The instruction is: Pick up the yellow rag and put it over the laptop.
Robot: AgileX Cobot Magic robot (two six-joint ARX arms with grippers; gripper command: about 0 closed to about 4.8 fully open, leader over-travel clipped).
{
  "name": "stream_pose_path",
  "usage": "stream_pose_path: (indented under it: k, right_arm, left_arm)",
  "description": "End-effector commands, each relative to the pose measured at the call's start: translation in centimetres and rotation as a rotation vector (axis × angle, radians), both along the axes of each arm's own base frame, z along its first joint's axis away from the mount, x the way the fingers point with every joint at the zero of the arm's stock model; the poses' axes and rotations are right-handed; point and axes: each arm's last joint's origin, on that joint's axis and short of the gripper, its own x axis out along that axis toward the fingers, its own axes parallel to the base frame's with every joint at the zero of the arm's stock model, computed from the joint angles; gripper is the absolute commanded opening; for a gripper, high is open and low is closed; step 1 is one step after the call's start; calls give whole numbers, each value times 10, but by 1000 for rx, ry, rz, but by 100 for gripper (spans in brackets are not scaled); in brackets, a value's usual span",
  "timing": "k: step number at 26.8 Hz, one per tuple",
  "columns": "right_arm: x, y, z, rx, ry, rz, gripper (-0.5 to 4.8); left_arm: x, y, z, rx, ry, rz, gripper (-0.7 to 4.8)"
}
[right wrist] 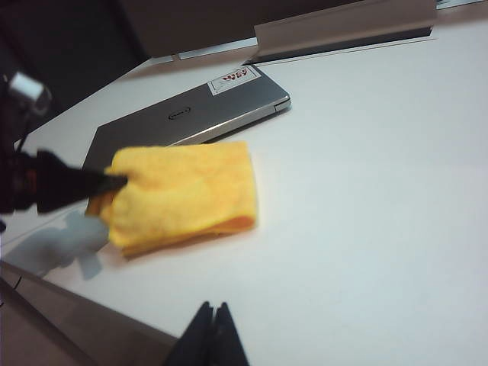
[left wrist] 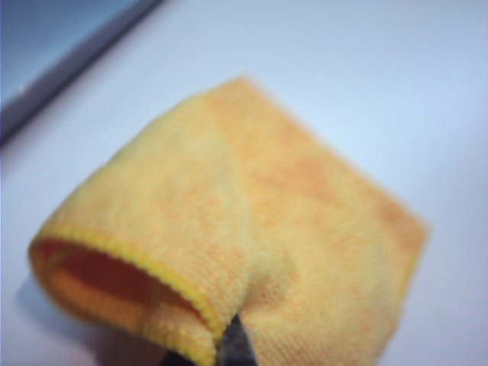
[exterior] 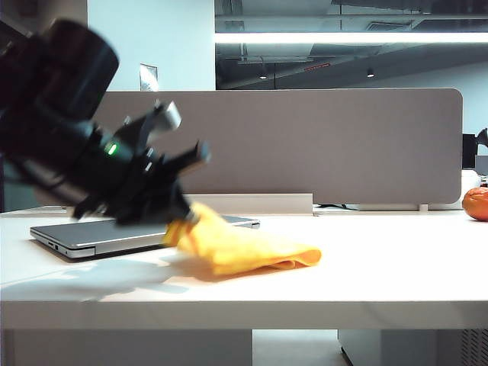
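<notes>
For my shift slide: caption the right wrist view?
Left gripper pinches the yellow rag beside the laptop; right gripper shut.

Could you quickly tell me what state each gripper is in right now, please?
Left gripper: shut on the edge of the yellow rag, beside the laptop.
Right gripper: shut, holding nothing, away from the rag.

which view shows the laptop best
The right wrist view: the closed laptop shows its lid, logo and sticker from above. The exterior view gives only its thin side edge and a low slant of the lid, partly behind the left gripper. The left wrist view shows just a blurred edge.
</notes>
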Motion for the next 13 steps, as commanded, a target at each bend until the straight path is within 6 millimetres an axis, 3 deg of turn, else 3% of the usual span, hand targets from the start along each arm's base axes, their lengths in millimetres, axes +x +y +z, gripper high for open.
stream_pose_path:
  k: [1, 8, 10, 13]
  right_arm:
    - [0, 0, 0, 3, -11, -2, -5]
    - [0, 0, 0, 3, -11, -2, -5]
    - [0, 0, 0, 3, -10, -2, -5]
    - [0, 0, 0, 3, -10, -2, -5]
  left_arm:
    - [12, -8, 25, -61, -84, -16, -6]
    - [39, -18, 67, 3, -175, -30, -6]
    - [56, -13, 91, 61, -225, 29, -6]
    - [72, 1, 111, 75, -298, 85, -6]
